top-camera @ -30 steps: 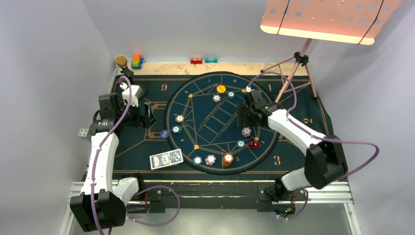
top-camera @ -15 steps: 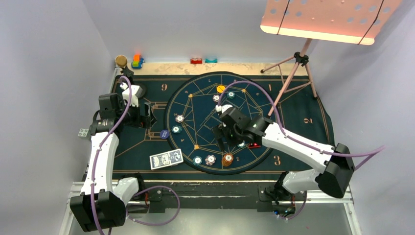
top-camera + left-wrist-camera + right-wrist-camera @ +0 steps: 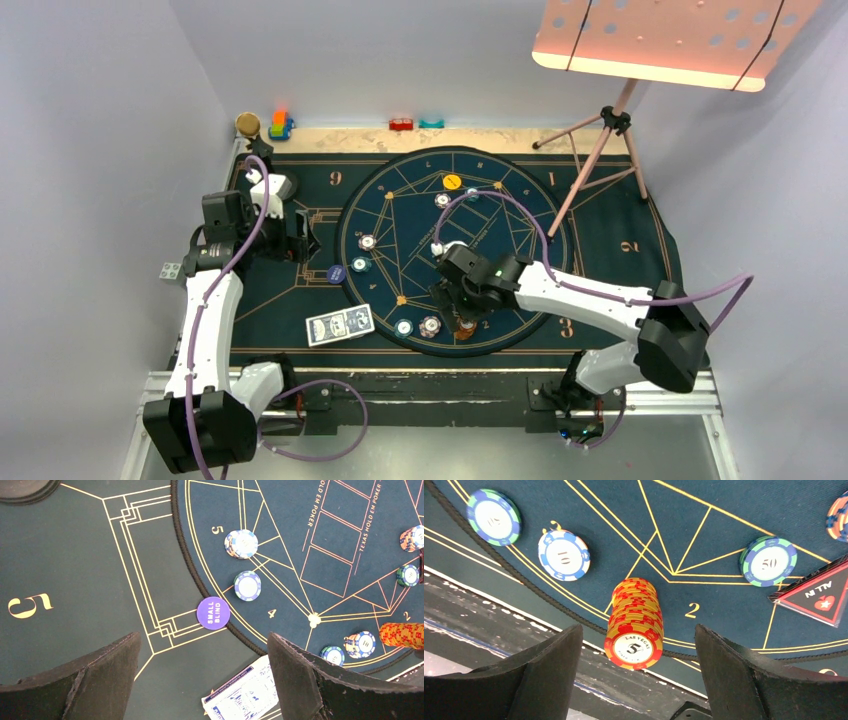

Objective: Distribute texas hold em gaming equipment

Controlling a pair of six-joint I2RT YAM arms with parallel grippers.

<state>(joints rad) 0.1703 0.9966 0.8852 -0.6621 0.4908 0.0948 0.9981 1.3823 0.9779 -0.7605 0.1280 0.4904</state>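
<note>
**Layout.** The dark poker mat (image 3: 290, 300) is covering the table, with the round felt (image 3: 400, 220) lying at its centre.

**Right gripper** (image 3: 636, 630). It is hanging low over the felt's 6 o'clock edge with its fingers spread. They are straddling the orange chip stack (image 3: 634, 615), with a gap showing on each side and nothing pinched.

**Left gripper** (image 3: 202, 635). It is hovering over the mat outside the felt's 9 o'clock rim, spread wide and carrying nothing.

**Equipment.**
- The playing cards (image 3: 340, 325) are lying on the mat, blue backs up, off the felt's 8 o'clock.
- The "10" chip (image 3: 564, 555) is sitting at the stack's 10 o'clock.
- The "50" chip (image 3: 768, 561) is sitting at the stack's 2 o'clock.
- The small-blind button (image 3: 213, 613) is resting just outside the rim.
- The red triangular marker (image 3: 816, 595) is lying at the stack's 3 o'clock.
</note>
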